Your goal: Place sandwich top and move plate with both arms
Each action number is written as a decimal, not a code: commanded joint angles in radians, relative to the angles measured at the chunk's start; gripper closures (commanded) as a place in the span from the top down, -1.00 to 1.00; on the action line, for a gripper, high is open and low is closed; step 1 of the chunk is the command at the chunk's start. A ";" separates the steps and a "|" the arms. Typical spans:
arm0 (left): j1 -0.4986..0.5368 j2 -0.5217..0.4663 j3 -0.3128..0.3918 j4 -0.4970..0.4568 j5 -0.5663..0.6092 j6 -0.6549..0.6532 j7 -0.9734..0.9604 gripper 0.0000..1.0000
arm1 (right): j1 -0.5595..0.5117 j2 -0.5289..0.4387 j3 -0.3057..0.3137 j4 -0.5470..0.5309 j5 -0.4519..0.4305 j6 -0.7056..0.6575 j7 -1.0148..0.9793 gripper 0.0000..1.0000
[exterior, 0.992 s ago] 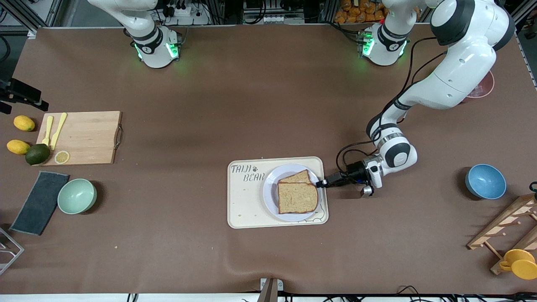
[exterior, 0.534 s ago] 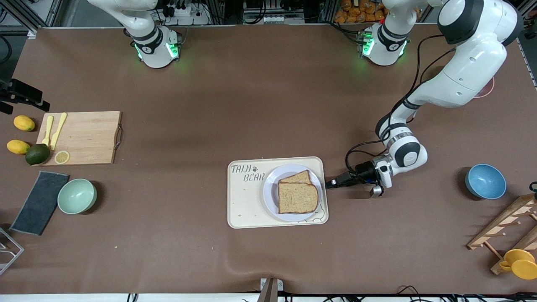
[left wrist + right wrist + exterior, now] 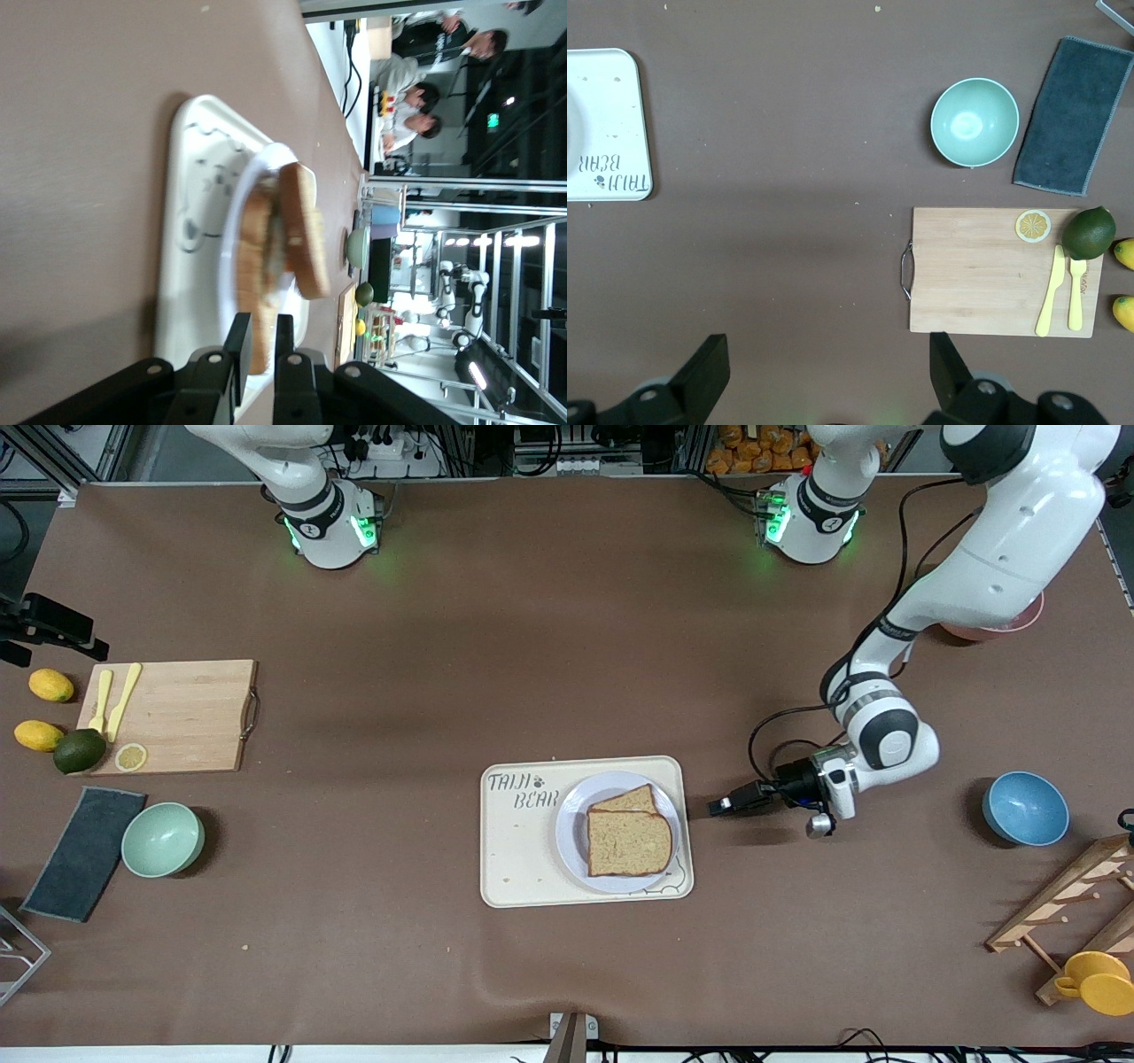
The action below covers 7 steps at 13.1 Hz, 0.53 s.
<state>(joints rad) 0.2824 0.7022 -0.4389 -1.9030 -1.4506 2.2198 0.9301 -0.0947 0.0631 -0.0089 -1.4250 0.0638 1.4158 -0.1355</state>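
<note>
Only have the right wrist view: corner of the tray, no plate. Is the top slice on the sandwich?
Observer: Yes. The top slice lies on the lower slice on the plate, skewed so one edge of the lower slice shows.
Operator: Where's the left gripper?
Observer: The left gripper is low over bare table beside the tray, toward the left arm's end. It holds nothing, with a narrow gap between its fingers.
Operator: My right gripper is open, high over the table. Does the front view show it?
Observer: Yes. It shows the gripper at the far left edge and the base of the right arm, which is waiting.
</note>
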 commanded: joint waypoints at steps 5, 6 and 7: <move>0.020 -0.291 0.011 0.001 0.572 0.000 -0.560 -0.65 | -0.007 0.004 0.010 -0.002 -0.019 0.008 0.008 1.00; 0.018 -0.326 0.012 0.011 0.673 -0.003 -0.620 -0.63 | -0.005 0.004 0.010 -0.002 -0.019 0.006 0.008 1.00; 0.020 -0.354 0.012 0.022 0.819 -0.029 -0.676 -0.62 | -0.007 0.004 0.010 -0.003 -0.018 0.006 0.008 1.00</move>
<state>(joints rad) 0.3018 0.4140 -0.4331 -1.8794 -0.8001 2.2189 0.3501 -0.0947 0.0657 -0.0086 -1.4266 0.0632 1.4161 -0.1355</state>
